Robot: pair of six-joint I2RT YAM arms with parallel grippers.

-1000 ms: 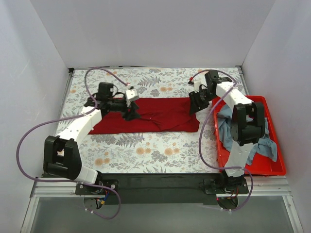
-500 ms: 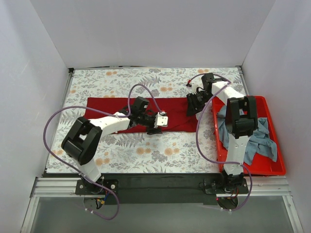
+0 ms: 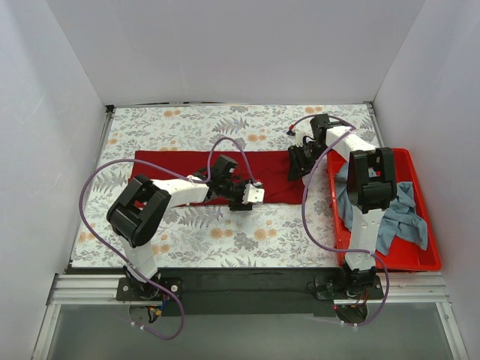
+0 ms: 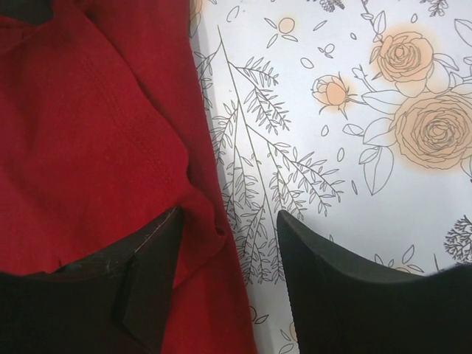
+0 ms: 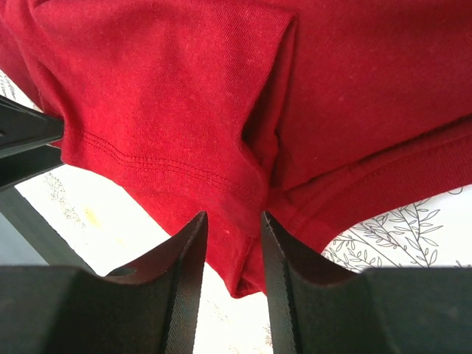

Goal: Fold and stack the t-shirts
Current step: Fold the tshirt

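Lengthwise, the dark red t-shirt (image 3: 270, 169) runs left to right across the floral counter (image 3: 225, 236) as a long band, its long axis parallel to the counter's near edge. At the middle of that band's near edge the left gripper (image 4: 230, 221) is released: its 2 fingers stand apart, 1 against the cloth, 1 over bare counter. At the band's right end the right gripper (image 5: 233, 220) is closing on a bunched hem. Farther right, the grey-blue t-shirt (image 3: 405, 217) lies crumpled in the red bin (image 3: 386, 264).
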